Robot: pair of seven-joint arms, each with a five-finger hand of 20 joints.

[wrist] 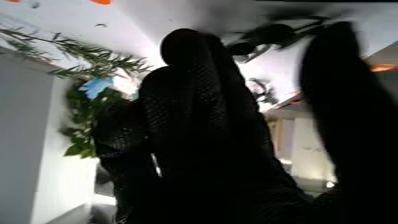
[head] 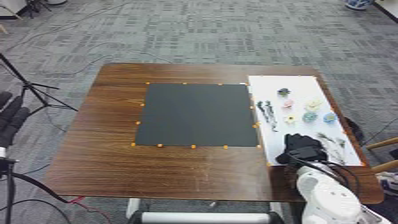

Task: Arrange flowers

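My right hand (head: pixel 302 144) is over the near part of the white sheet (head: pixel 311 90), fingers curled, between the dark stems (head: pixel 267 116) and some thin sprigs (head: pixel 335 146). Farther up the sheet lie a dark flower (head: pixel 283 92), a pink one (head: pixel 287 103), a pale one (head: pixel 313 105), a yellow one (head: pixel 290 120) and two bluish ones (head: pixel 310 117). In the right wrist view, a dark leafy stem (wrist: pixel 269 35) appears between the thumb and bent fingers of the right hand (wrist: pixel 200 120); contact is unclear. Green sprigs (wrist: pixel 111 59) and a light blue flower (wrist: pixel 96 87) are beyond the fingers. My left hand (head: pixel 11 120) is open at the left edge.
A black square mat (head: pixel 195 115) with orange markers around its border lies on the brown table (head: pixel 107 125), left of the white sheet. A black tripod (head: pixel 34 87) stands on the floor to the left. Chairs stand beyond the table's right edge.
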